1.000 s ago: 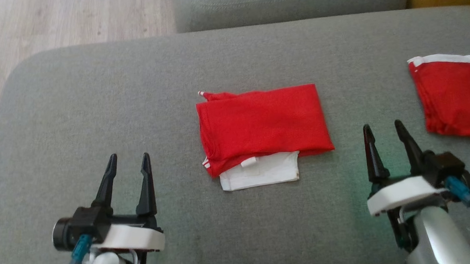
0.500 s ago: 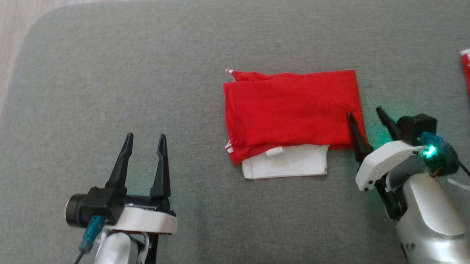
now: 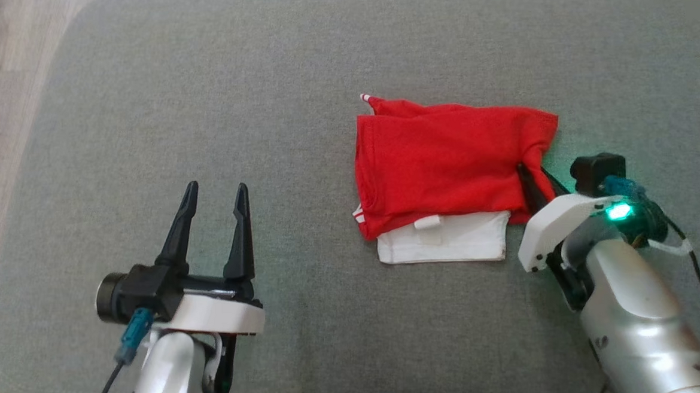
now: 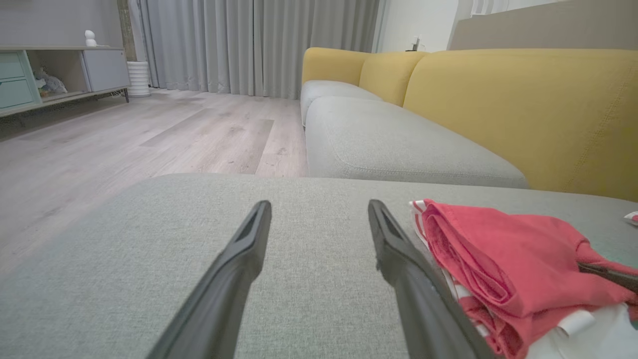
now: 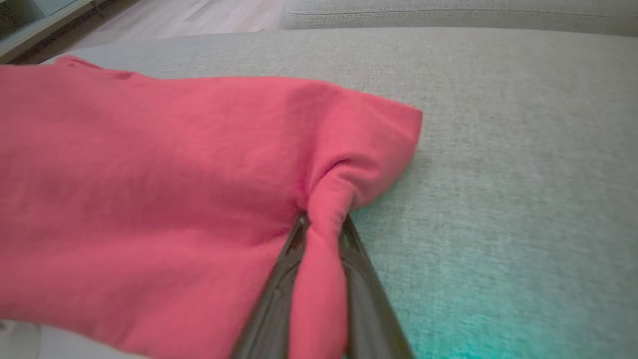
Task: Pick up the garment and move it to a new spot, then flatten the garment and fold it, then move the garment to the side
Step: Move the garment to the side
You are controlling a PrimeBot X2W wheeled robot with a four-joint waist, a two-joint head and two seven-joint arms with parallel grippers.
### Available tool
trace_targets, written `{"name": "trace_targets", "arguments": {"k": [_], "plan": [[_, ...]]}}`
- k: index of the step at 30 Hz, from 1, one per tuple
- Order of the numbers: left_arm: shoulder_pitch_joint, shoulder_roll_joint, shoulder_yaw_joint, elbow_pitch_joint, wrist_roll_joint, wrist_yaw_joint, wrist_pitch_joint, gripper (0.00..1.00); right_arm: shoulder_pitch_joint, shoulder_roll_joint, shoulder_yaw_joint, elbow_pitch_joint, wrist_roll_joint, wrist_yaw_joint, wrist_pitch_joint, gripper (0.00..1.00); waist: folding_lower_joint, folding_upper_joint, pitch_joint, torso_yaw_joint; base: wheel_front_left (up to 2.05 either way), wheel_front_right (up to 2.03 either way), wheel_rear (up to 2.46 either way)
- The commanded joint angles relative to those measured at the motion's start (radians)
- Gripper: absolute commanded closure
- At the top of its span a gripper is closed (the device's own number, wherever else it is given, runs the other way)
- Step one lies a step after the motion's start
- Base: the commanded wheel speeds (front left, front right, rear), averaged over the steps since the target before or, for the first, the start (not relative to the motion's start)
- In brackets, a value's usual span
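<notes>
Moved in since prior frame w/ R gripper (image 3: pixel 531 174); now pinching garment (image 3: pixel 444 161) at right edge for lift. Holding L gripper (image 3: pixel 216 194) wide, idle, near left.

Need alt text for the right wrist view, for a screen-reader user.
The right gripper pinches a bunched edge of the red fabric garment between its two dark fingers; the cloth puckers at the grip. The garment lies on a grey woven sofa cushion, with a green glow at the lower right.
</notes>
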Motion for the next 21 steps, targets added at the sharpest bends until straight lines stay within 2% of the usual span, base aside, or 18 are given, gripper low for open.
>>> {"name": "trace_targets", "arguments": {"k": [1,7,12,16,19,21], "plan": [[-0.023,0.004,0.035,-0.037,-0.008,-0.003,-0.005,0.00,0.009,0.016,0.032,0.006,-0.009,-0.001,-0.012,1.00,-0.0001,0.0000,-0.011,-0.008,0.00,0.00,0.00],[-0.004,0.004,0.022,-0.039,-0.022,-0.011,-0.005,0.00,-0.001,0.016,0.058,-0.023,-0.081,-0.001,-0.106,1.00,-0.0001,0.0000,-0.057,-0.060,0.00,0.00,0.00],[0.008,0.004,0.013,-0.055,-0.029,-0.006,-0.005,0.00,0.016,0.010,0.062,-0.086,-0.183,-0.001,-0.133,1.00,-0.0001,0.0000,-0.090,-0.124,0.00,0.00,0.00],[0.028,0.004,0.013,-0.070,-0.025,-0.002,-0.005,0.00,0.040,-0.042,0.086,-0.172,-0.230,-0.001,-0.120,1.00,-0.0001,0.0000,-0.101,-0.195,0.00,0.00,0.00],[0.031,0.004,0.010,-0.071,-0.021,-0.004,-0.005,0.00,0.046,-0.075,0.095,-0.214,-0.229,-0.001,-0.106,1.00,-0.0001,0.0000,-0.097,-0.219,0.00,0.00,0.00],[0.030,0.004,0.012,-0.073,-0.017,-0.006,-0.005,0.00,0.046,-0.121,0.098,-0.254,-0.223,-0.001,-0.084,1.00,-0.0001,0.0000,-0.087,-0.240,0.00,0.00,0.00]]}}
